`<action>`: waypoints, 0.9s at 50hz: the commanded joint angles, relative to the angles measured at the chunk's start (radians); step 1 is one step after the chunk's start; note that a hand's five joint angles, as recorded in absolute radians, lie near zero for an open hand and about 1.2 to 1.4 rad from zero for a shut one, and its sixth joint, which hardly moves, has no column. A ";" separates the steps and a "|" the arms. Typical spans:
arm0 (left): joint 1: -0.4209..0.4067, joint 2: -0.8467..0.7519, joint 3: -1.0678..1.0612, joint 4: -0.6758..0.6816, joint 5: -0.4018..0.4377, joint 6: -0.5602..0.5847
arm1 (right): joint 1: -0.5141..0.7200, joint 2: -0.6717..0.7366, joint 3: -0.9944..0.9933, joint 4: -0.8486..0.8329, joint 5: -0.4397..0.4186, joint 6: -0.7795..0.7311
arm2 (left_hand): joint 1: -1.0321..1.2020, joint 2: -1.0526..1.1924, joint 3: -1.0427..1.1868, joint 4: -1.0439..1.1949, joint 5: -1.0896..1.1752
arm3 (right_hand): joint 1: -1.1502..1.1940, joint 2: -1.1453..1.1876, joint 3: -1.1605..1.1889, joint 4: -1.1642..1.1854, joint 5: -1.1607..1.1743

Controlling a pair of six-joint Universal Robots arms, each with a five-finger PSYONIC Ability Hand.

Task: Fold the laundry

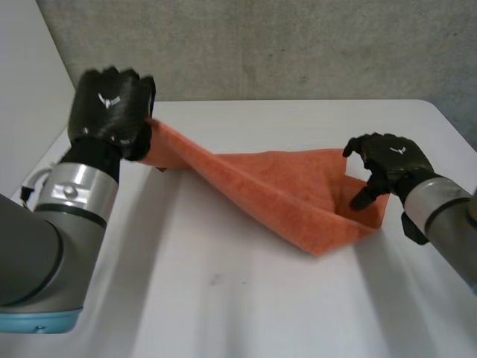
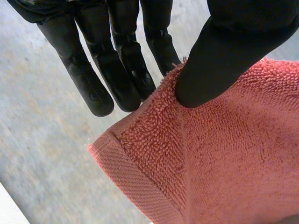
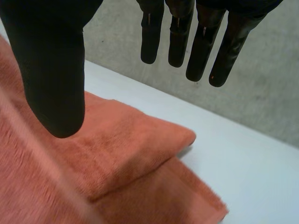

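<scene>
An orange terry towel (image 1: 287, 190) stretches across the white table (image 1: 223, 291), one end lifted at the far left, the other lying folded at the right. My left hand (image 1: 112, 112) holds the raised corner above the table; in the left wrist view the towel corner (image 2: 154, 154) is pinched between the thumb (image 2: 219, 60) and the fingers (image 2: 121, 79). My right hand (image 1: 387, 164) hovers just above the towel's right end with straight, spread fingers (image 3: 201, 42) and thumb (image 3: 53, 74) apart, holding nothing. Under it the towel (image 3: 117, 154) lies in two layers.
A grey wall (image 1: 298, 45) rises behind the table's far edge. A white panel (image 1: 30, 82) stands at the far left. Bare tabletop lies in front of the towel and to the right of it.
</scene>
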 commanded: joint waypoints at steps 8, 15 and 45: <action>-0.080 0.080 0.179 -0.134 0.001 0.000 | -0.135 0.027 0.037 0.169 -0.233 0.002 | 0.276 0.200 0.205 0.201 0.252 | -0.038 -0.091 -0.087 -0.076 -0.078; -0.093 0.117 0.214 -0.145 0.001 0.002 | -0.129 0.177 -0.020 0.164 -0.228 -0.003 | 0.276 0.200 0.205 0.201 0.252 | -0.015 -0.068 -0.063 -0.053 -0.054; 0.147 0.083 0.122 -0.225 0.031 0.002 | -0.146 -0.295 -0.124 0.106 -0.083 -0.259 | 0.276 0.200 0.205 0.201 0.252 | 1.006 0.953 0.957 0.968 0.966</action>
